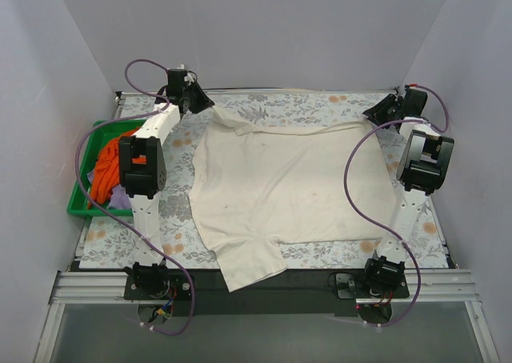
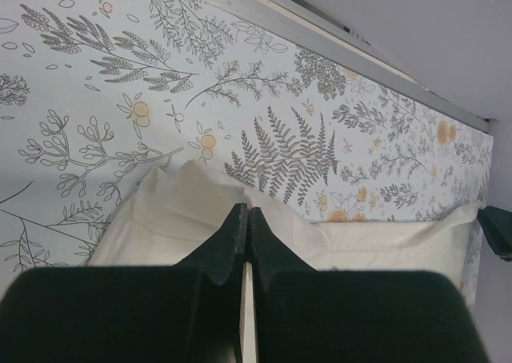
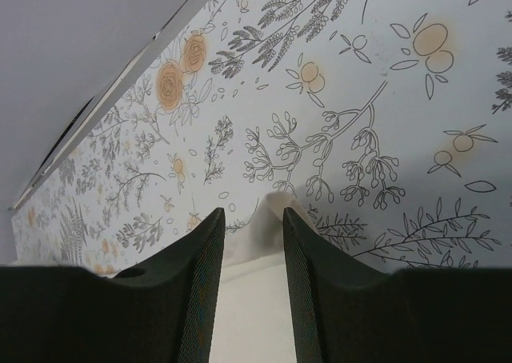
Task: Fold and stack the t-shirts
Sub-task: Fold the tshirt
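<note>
The cream shirt (image 1: 288, 187) lay spread flat across the middle of the floral worktop (image 1: 312, 101), with one part hanging over the near edge. The left jaws were closed on its far left corner, which was pulled to a point, and a thin strip of cloth was pinched between them. The right jaws stood partly open at the far right corner, one on either side of the cloth's tip and not pinching it. The orange shirt (image 1: 102, 167) and lavender shirt (image 1: 120, 197) lay bunched in the tray (image 1: 96, 211) at the worktop's left side, well apart from both jaws.
</note>
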`<control>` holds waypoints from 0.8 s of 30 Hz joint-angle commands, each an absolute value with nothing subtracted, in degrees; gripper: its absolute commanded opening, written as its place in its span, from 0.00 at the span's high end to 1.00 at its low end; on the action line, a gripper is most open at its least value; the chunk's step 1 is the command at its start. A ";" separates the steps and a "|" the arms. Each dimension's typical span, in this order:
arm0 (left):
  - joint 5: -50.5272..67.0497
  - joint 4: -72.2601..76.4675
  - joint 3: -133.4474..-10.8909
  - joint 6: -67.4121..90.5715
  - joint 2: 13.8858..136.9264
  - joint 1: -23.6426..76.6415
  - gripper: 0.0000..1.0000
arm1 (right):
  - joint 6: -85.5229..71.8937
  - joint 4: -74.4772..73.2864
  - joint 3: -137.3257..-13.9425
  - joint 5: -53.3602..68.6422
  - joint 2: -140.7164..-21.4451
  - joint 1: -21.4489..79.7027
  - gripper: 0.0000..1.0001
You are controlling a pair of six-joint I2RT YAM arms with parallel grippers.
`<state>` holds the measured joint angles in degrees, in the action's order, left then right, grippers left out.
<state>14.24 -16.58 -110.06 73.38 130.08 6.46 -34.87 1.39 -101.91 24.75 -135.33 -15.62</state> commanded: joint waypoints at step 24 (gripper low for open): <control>15.91 -16.08 -109.69 73.04 127.62 5.45 1.00 | -35.68 3.25 -95.71 21.62 -129.72 -14.59 0.70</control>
